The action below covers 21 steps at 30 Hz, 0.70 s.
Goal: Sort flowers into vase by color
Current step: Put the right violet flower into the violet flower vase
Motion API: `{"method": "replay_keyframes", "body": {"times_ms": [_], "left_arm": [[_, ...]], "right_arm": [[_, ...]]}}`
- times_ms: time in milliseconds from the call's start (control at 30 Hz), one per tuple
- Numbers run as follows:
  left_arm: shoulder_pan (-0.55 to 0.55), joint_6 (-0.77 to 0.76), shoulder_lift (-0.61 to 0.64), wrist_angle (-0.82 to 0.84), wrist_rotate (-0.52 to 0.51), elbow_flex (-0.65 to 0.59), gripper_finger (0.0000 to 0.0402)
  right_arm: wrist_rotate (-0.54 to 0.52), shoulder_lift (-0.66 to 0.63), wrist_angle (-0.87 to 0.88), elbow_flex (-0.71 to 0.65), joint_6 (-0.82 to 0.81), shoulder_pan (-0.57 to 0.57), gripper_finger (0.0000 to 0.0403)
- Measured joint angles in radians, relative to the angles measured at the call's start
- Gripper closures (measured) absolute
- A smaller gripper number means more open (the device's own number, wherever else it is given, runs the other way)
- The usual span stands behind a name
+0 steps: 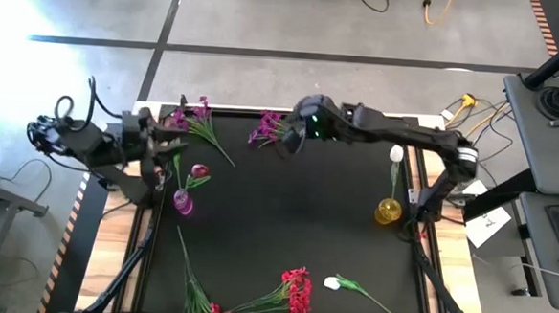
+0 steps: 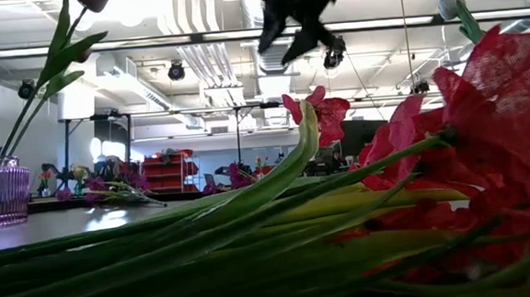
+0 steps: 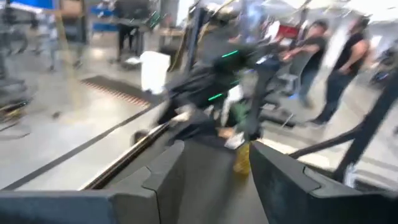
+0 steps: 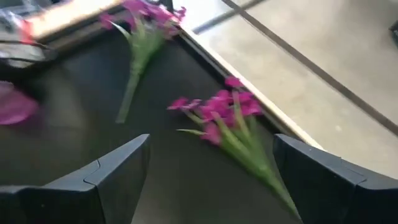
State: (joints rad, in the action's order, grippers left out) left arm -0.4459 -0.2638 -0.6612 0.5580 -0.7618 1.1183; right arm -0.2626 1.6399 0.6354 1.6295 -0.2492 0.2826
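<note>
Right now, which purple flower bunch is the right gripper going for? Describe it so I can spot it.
Look along the table's far edge. Two purple bunches lie there; it is the purple bunch nearer the middle, right under the open right gripper. The other bunch lies by the left arm.

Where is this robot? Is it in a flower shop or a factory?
Probably a big workshop or robot lab, not a shop. The low view shows ceiling ducts and red shelving far behind the table. From above there is bare concrete floor with loose cables, and people stand nearby.
</note>
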Motion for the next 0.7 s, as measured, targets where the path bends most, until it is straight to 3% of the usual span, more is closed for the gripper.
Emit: {"method": "replay_keyframes", "body": {"times_ms": [133, 200, 367, 700], "left_arm": [[0.032, 0.056, -0.028, -0.226, 0.157, -0.052, 0.0255], [0.053, 0.067, -0.044, -0.274, 0.185, -0.052, 0.0262], [0.133, 0.076, -0.075, -0.277, 0.211, -0.022, 0.0276], [0.383, 0.073, -0.197, -0.348, 0.538, 0.045, 0.0290]], "right_arm": [[0.062, 0.101, 0.020, 0.047, 0.094, 0.090, 0.0076], [0.115, 0.159, 0.023, 0.065, 0.109, 0.126, 0.0076], [0.218, 0.299, 0.028, 0.107, 0.112, 0.189, 0.0076], [0.222, 0.523, 0.081, 0.213, 0.196, 0.260, 0.0077]]}}
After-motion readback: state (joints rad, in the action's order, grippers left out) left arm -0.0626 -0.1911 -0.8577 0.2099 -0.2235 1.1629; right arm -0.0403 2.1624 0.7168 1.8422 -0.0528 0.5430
